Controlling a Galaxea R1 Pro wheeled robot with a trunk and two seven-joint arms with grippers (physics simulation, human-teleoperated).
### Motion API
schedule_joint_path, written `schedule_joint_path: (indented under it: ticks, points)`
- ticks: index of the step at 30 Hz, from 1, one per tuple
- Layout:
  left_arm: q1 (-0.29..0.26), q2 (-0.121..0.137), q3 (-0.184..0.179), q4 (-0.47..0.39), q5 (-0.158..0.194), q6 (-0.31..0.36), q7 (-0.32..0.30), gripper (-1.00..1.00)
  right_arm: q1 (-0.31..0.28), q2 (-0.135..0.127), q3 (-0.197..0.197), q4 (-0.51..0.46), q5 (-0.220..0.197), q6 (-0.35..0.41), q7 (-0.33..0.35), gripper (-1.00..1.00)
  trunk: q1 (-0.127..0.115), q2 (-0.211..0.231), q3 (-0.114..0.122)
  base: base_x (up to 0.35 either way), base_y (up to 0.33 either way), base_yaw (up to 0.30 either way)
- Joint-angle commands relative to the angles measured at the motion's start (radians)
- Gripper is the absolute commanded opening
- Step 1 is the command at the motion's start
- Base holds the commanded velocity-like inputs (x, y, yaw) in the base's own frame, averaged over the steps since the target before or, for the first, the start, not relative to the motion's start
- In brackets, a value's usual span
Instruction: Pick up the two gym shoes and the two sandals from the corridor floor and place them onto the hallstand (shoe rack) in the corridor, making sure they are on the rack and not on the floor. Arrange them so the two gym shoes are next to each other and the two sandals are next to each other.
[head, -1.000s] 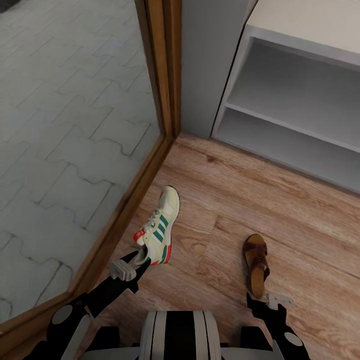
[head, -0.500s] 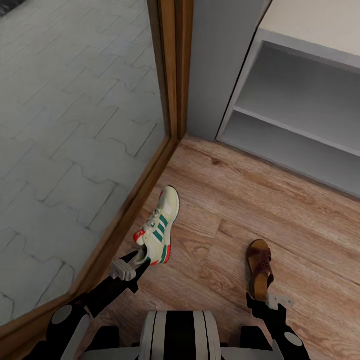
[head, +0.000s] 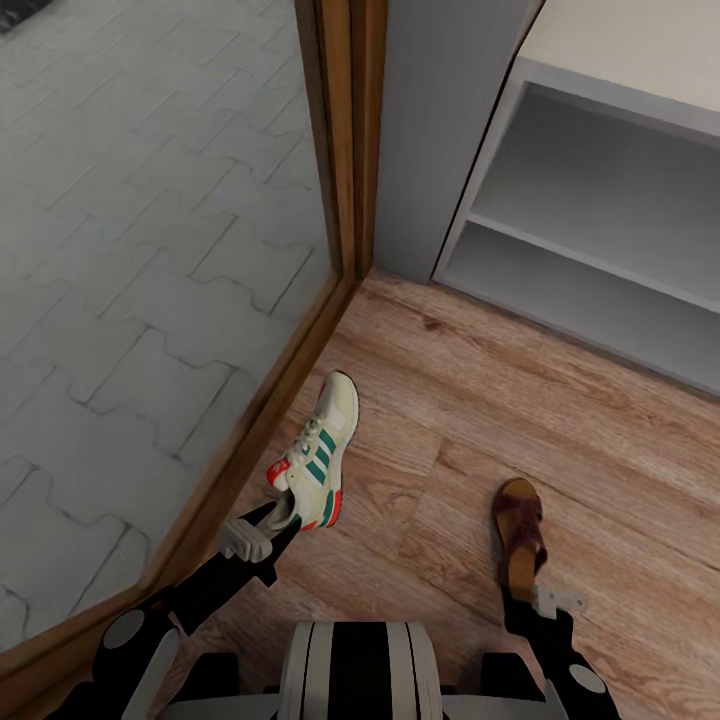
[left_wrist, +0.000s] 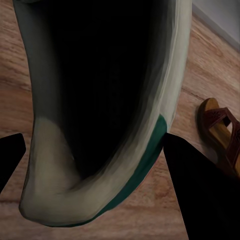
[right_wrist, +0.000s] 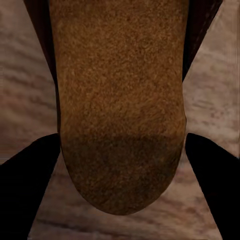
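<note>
I've got a sneaker (head: 318, 462) on my left pincer (head: 272, 522), its black fingers closed on the heel end, toe pointing away toward the rack (head: 590, 215). My left wrist camera looks straight into the shoe's dark opening, cream lining and a green sole edge (left_wrist: 145, 165), one black finger (left_wrist: 200, 190) at either side. On the right, the pincer (head: 522, 598) is at the heel of a sandal (head: 522, 537), and the wrist view has the tan, grainy footbed (right_wrist: 120, 100) running between two spread black fingers (right_wrist: 27, 185); I cannot tell whether they actually clamp it. Brown woven strap up front, and I can't say if it rests on the wood-plank floor (head: 480, 400) or is lifted. Ahead right, the white rack has a flat top and two open grey shelves. To my left, a wooden frame (head: 345, 140) borders grey paving (head: 140, 260), close beside the sneaker.
</note>
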Motion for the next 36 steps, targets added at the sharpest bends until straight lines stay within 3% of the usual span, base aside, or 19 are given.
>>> schedule_joint_path:
  ticks: [1,36]
  points:
    - [0.000,0.000,0.000,-0.001,0.011,0.010,-0.002,-1.00,0.000,0.000,0.000,0.000,-0.007,-0.008,-0.001,-1.00,0.000,0.000,0.000,0.000,0.000,0.000]
    - [0.001,0.001,-0.001,-0.001,0.011,0.010,-0.001,-1.00,0.000,0.000,0.000,-0.002,-0.007,-0.014,-0.001,-1.00,0.000,0.000,0.000,0.000,0.000,0.000]
